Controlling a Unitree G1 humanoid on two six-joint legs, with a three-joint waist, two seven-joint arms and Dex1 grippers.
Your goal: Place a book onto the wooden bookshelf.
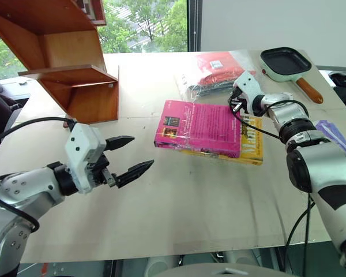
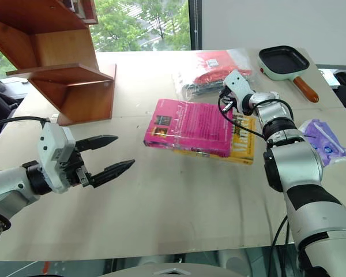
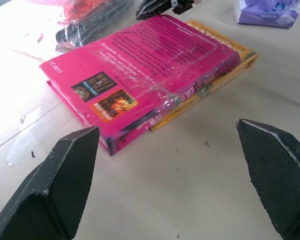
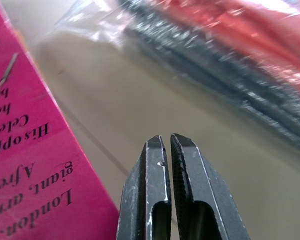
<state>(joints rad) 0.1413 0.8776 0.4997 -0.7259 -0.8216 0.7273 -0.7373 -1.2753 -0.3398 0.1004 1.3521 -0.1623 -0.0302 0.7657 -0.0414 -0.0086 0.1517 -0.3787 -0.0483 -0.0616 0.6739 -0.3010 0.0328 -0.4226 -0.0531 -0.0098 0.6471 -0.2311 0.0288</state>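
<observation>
Here the book (image 1: 202, 127), a magenta-pink paperback with dense small text and two small picture squares near one edge, is seen lying flat on the table (image 1: 179, 213), on top of a yellow book (image 1: 251, 149) whose edge is visible under it on the right side. The wooden bookshelf (image 1: 63, 63) is placed at the far left of the table, well apart from the book, and its visible lower shelf is shown bare. The left gripper (image 1: 132, 156) is held above the table on the left, in front of the bookshelf; its two black fingers (image 3: 65, 185) are spread wide and nothing is held between them, and they are pointed toward the book (in the left wrist view the pink cover is framed between the two fingertips). The right gripper (image 2: 224, 104) is reached out over the far right corner of the book; its fingers (image 4: 155, 190) are pressed together with nothing between them, and whether the cover is touched by them cannot be told. Just beyond this gripper a clear plastic bag (image 1: 216, 72) with red and dark contents is seen. A small pale green pan (image 1: 285, 62) with a wooden handle is placed at the far right, and a purple packet (image 2: 323, 141) is lying at the right edge of the table
</observation>
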